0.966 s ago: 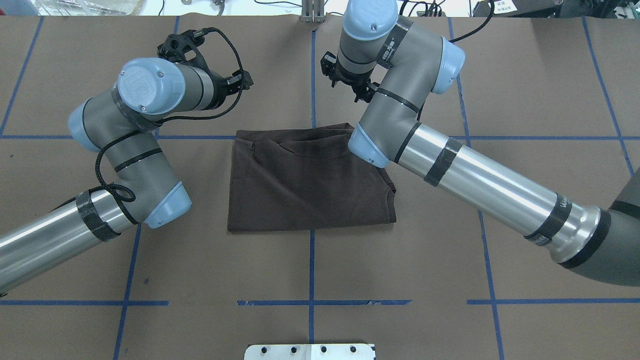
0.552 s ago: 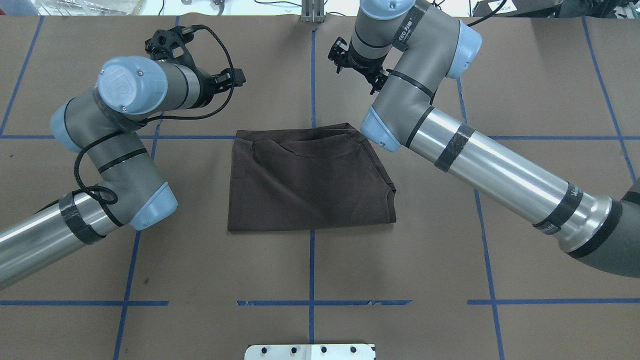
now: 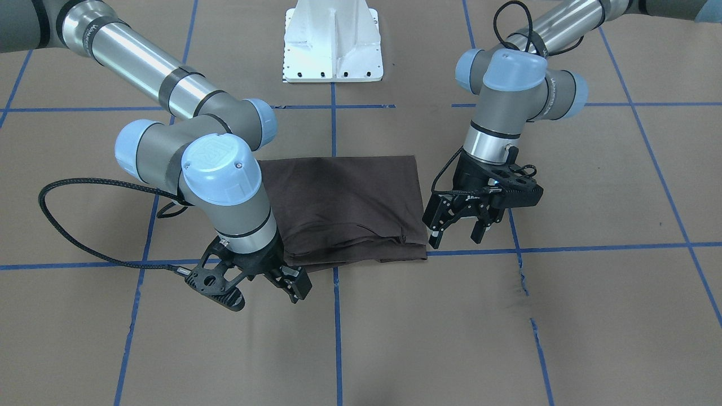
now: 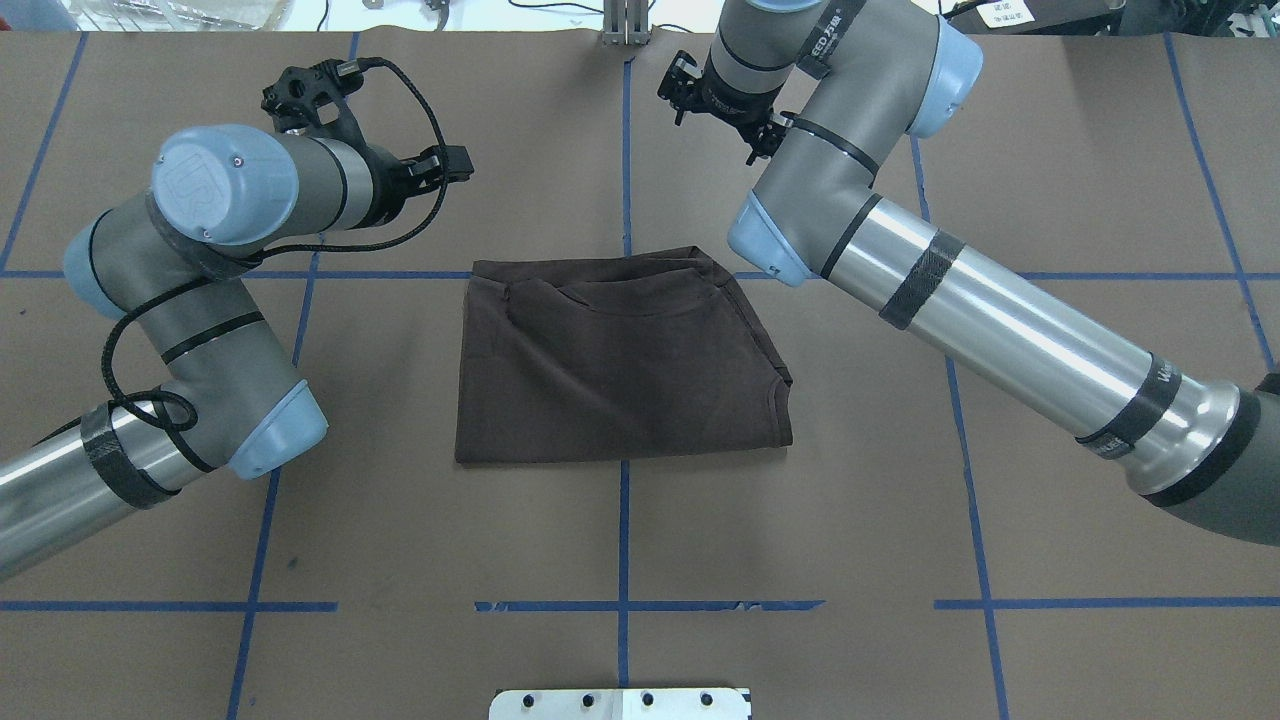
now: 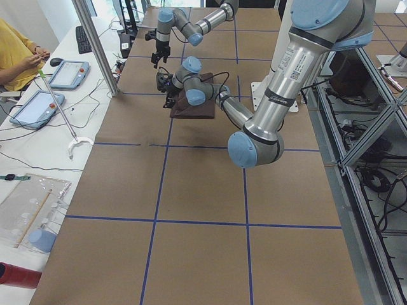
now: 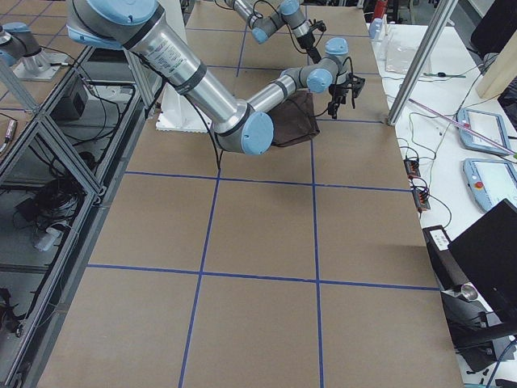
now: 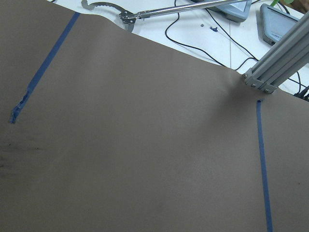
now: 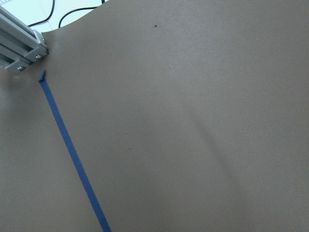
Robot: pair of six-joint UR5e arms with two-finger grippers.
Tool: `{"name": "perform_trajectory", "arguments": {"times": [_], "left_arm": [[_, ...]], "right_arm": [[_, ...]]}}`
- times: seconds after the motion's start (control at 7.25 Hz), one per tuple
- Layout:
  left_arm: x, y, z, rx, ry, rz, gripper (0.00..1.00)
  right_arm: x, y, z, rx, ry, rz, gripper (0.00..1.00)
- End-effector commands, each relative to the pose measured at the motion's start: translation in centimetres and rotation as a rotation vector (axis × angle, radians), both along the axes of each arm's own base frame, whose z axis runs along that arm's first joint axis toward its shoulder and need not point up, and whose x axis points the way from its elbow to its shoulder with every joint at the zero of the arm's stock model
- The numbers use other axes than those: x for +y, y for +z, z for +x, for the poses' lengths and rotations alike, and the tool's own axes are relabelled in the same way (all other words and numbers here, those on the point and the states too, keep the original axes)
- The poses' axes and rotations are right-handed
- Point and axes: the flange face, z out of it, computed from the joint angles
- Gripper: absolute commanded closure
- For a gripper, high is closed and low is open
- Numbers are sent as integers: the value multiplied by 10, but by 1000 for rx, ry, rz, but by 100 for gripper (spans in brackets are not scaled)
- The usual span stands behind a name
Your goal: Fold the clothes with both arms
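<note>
The dark brown T-shirt [image 4: 610, 370] lies folded into a rough rectangle at the table's middle, collar side toward the far edge. It also shows in the front view [image 3: 350, 203]. My left gripper [image 3: 456, 237] is open and empty. It hangs well above the table beside the shirt's far corner on my left, not touching it. My right gripper [image 3: 276, 285] is beyond the shirt's far edge on my right, clear of the cloth, and its jaws look apart and empty. Both wrist views show bare brown table.
Blue tape lines [image 4: 622, 605] grid the brown table cover. The white pedestal base [image 3: 333, 45] stands at the near edge. An aluminium post [image 7: 275, 67] stands at the far edge. An operator in yellow [image 5: 16, 51] sits past the far side by tablets.
Both arms have drawn back from the shirt. The left wrist moved left and up, the right wrist moved farther away and right, uncovering the shirt's right corner. The shirt has not moved.
</note>
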Motion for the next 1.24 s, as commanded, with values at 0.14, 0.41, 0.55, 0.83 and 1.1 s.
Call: {"name": "perform_trajectory", "arguments": {"times": [0.14, 0.41, 0.55, 0.83, 1.1], "left_arm": [[8, 23, 0, -18, 53, -27, 0], [1, 74, -39, -188, 221, 111, 0], [-18, 90, -75, -227, 285, 143, 0], [-39, 150, -194, -319, 441, 241, 0], [-40, 204, -309, -392, 492, 295, 0]], "right_arm": [[6, -1, 9, -5, -1, 27, 0], [31, 65, 51, 46, -83, 112, 0], [30, 102, 88, 89, -131, 160, 0], [24, 177, 196, 83, -253, 186, 0], [31, 257, 326, 50, -359, 237, 0]]}}
